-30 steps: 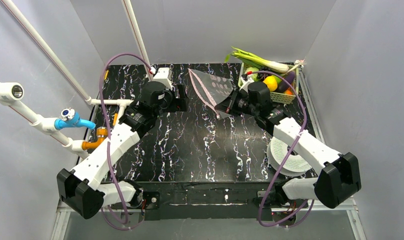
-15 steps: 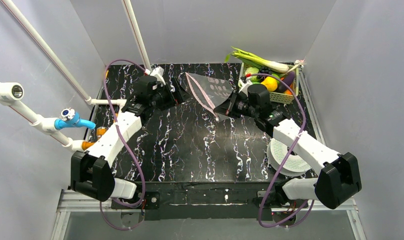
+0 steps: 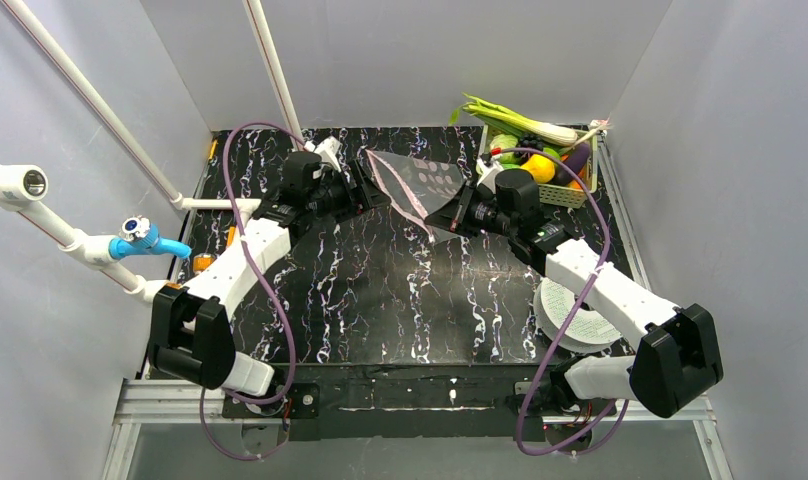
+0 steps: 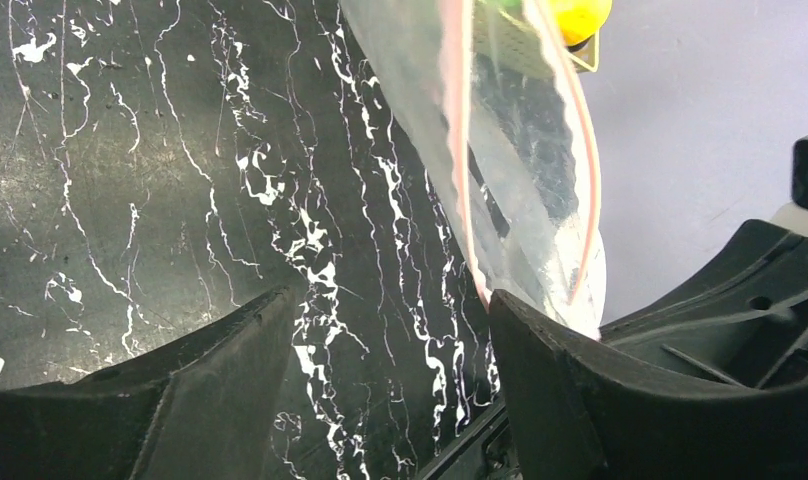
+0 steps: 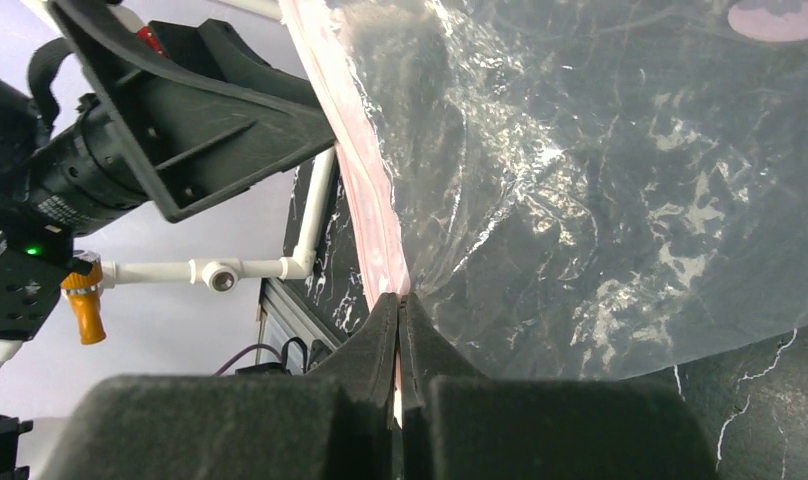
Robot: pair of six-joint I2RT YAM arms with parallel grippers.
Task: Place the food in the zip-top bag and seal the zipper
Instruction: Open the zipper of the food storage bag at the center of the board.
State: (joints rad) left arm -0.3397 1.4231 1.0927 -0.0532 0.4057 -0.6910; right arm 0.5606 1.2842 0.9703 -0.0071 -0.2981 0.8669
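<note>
The clear zip-top bag [image 3: 428,180] is held up off the black table, its pink zipper [image 3: 398,190] running along its left edge. My right gripper [image 3: 442,221] is shut on the zipper's near end [image 5: 388,262]. My left gripper [image 3: 372,188] is open right beside the zipper's middle; the bag's edge [image 4: 520,190] touches its right finger, and nothing is between the fingers [image 4: 540,370]. The food, yellow, orange, green and purple toy pieces [image 3: 542,166], lies in the green mesh basket [image 3: 565,195] at the back right. The bag [image 5: 620,170] looks empty.
A long green-and-white leek [image 3: 515,120] lies across the basket's top. A white round plate [image 3: 565,305] lies at the right, under my right arm. White pipes with a blue valve [image 3: 140,238] stand along the left wall.
My left arm has shifted a little right and down, turning its open gripper beside the bag's zipper. My right gripper has held the bag nearly still.
</note>
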